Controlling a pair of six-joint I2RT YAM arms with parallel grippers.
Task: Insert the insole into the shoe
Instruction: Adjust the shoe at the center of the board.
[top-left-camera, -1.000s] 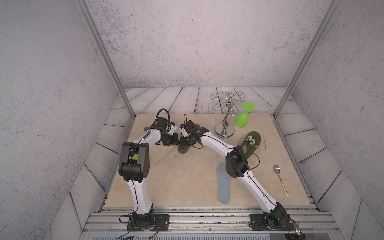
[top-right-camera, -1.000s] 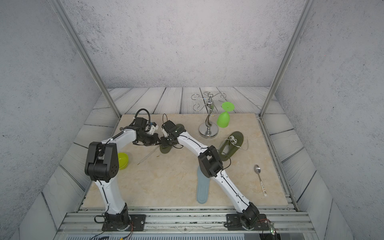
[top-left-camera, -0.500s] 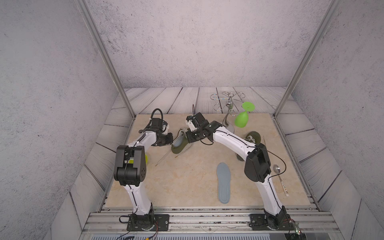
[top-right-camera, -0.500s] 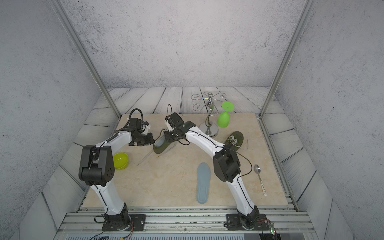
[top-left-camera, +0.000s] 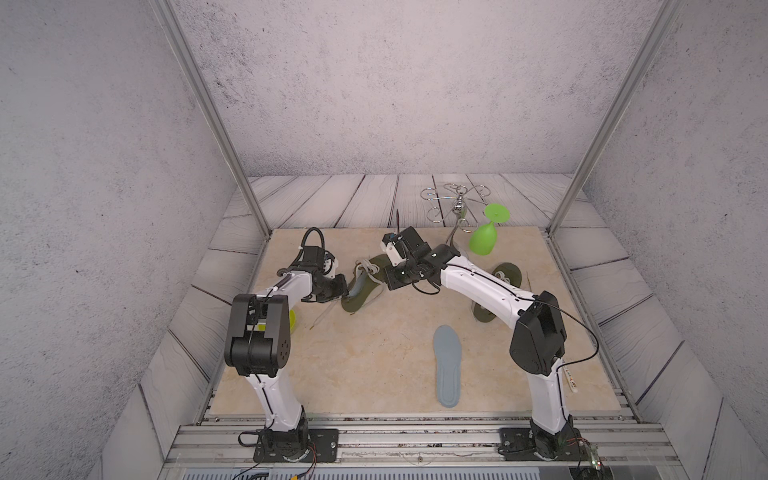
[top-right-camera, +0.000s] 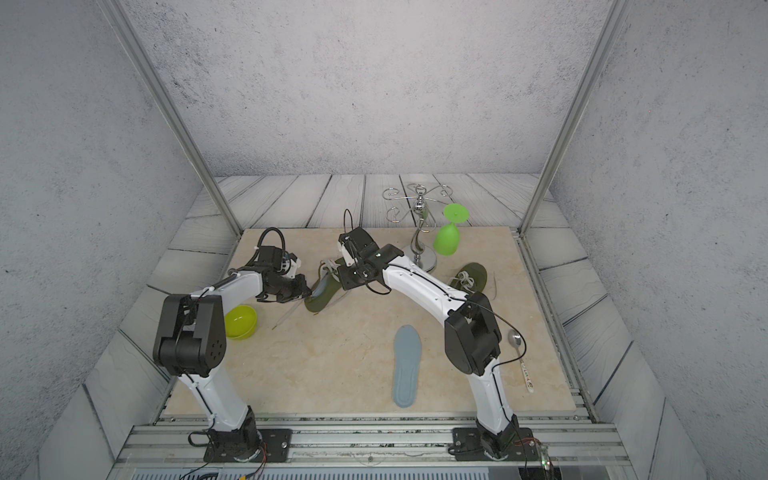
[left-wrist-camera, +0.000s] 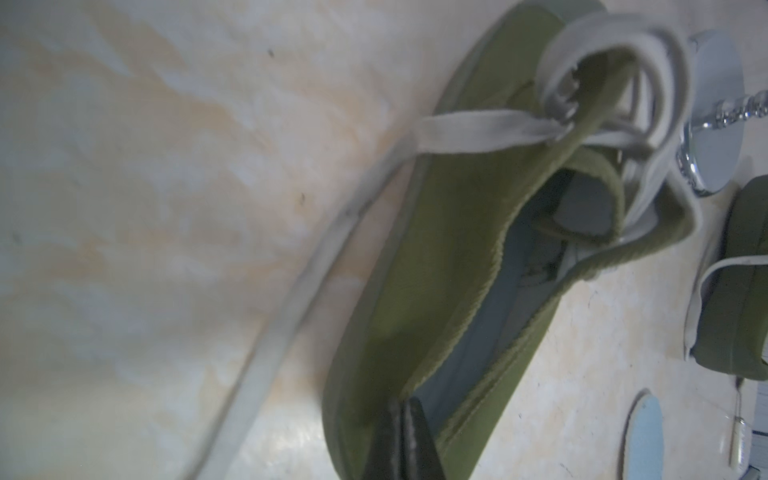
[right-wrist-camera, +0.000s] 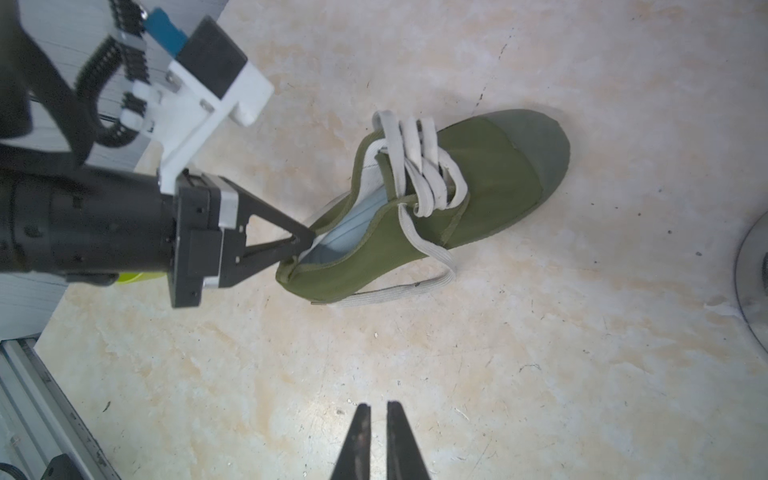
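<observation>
Right wrist view: the green shoe (right-wrist-camera: 436, 208) lies on the table (right-wrist-camera: 540, 374), a pale blue insole (right-wrist-camera: 353, 232) already seated in its opening. The left hand (right-wrist-camera: 303, 243) pinches the heel rim, probably to steady it and hold the mouth open. The right hand (right-wrist-camera: 377, 419), barely parted, holds nothing and hovers near it. The shoe's long axis runs diagonally: heel at the left hand, toe pointing away from the robot and slightly right.

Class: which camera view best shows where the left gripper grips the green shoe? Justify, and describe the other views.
The right wrist view: the left gripper pinches the shoe at its heel rim, unobstructed. The left wrist view shows the shoe up close, with blurred fingertips at the heel; both top views show the contact small and distant.
</observation>
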